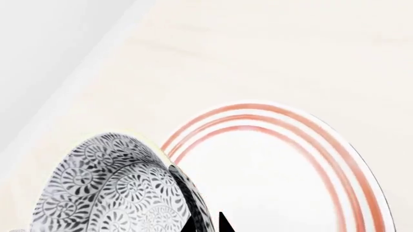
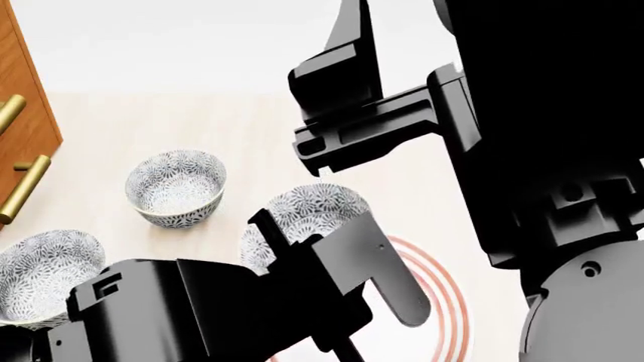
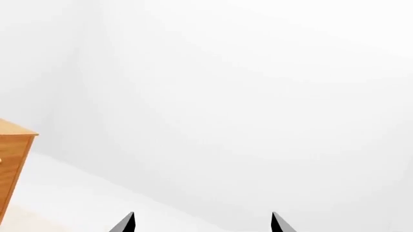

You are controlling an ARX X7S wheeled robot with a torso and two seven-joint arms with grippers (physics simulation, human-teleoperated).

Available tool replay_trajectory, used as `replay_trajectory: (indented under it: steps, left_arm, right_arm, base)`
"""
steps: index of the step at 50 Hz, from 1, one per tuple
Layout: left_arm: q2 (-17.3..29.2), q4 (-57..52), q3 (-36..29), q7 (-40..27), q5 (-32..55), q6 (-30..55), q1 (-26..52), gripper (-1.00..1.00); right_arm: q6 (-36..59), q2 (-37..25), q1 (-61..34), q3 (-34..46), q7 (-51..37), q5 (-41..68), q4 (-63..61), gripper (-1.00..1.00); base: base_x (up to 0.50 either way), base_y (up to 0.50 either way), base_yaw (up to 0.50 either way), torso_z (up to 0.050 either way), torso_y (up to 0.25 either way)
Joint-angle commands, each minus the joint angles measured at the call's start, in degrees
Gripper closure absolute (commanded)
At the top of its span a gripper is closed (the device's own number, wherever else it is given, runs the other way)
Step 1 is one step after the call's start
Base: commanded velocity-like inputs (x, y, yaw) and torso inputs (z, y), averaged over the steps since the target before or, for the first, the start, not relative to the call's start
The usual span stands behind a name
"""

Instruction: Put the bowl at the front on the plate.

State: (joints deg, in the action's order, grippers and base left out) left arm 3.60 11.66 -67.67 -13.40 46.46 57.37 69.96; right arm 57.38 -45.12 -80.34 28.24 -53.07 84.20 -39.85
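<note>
While the left end effector (image 2: pixel 302 253) grips the floral bowl (image 2: pixel 302 219) by its rim, the bowl hangs tilted at the eleven o'clock edge of the red-ringed plate (image 1: pixel 290 159) on the pale desk (image 2: pixel 252 128); the right end effector (image 3: pixel 201 223) shows two tips spread apart, holding nothing

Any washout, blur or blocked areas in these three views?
Left wrist view: the bowl is sharp, and the plate's red rings stand out clearly from the pale table. Head view: the black arms block much of the plate. Right wrist view: almost all blank white, only the fingertips and a cabinet corner show.
</note>
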Motion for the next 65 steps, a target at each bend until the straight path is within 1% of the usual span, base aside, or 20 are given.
replay_trajectory:
  steps: [1, 12, 26, 30, 43, 52, 65]
  left_arm:
    - [-1.1, 0.2, -1.2, -0.4, -0.7, 0.4, 0.0, 1.00]
    - [-2.0, 0.3, -1.4, -0.9, 0.9, 0.9, -0.5, 1.00]
    - [-2.6, 1.7, -3.4, -0.4, 0.9, -0.9, -0.4, 1.00]
    - [-2.6, 0.6, -3.7, -0.4, 1.6, -1.2, -0.6, 1.00]
    - [-3.4, 1.2, -5.2, -1.9, 3.7, -4.0, -0.5, 1.00]
    - [-3.4, 1.5, -8.3, -4.2, 7.1, -6.8, 0.5, 1.00]
    - [-3.6, 6.5, -19.1, -6.5, 14.1, -15.0, 3.3, 1.00]
  right_arm:
    - [-0.7, -0.7, 0.9, -0.4, 0.2, -0.2, -0.6, -1.00]
    - [-1.2, -1.6, 1.5, -0.8, -0.5, 0.6, -1.5, -1.00]
    - [-1.7, -1.8, 2.3, -0.6, 0.1, -0.3, -1.7, -1.00]
    - [-1.8, -1.8, 2.4, -0.6, 0.1, -0.4, -1.6, -1.00]
    - [-2.2, -2.1, 3.4, -0.5, 0.2, -0.8, -1.8, -1.00]
    - [-3.0, -2.7, 4.6, -0.7, 0.4, -1.2, -2.2, -1.00]
    - [-3.1, -3.4, 4.8, -0.9, -0.2, -0.5, -3.1, -1.00]
  base:
    - [0.00, 0.00, 0.00, 0.000, 0.000]
    - [0.00, 0.00, 0.00, 0.000, 0.001]
    - [0.00, 0.00, 0.00, 0.000, 0.000]
    - [0.00, 0.00, 0.00, 0.000, 0.000]
    - [0.00, 0.00, 0.00, 0.000, 0.001]
    - [0.00, 0.00, 0.00, 0.000, 0.000]
    - [0.00, 0.00, 0.00, 0.000, 0.001]
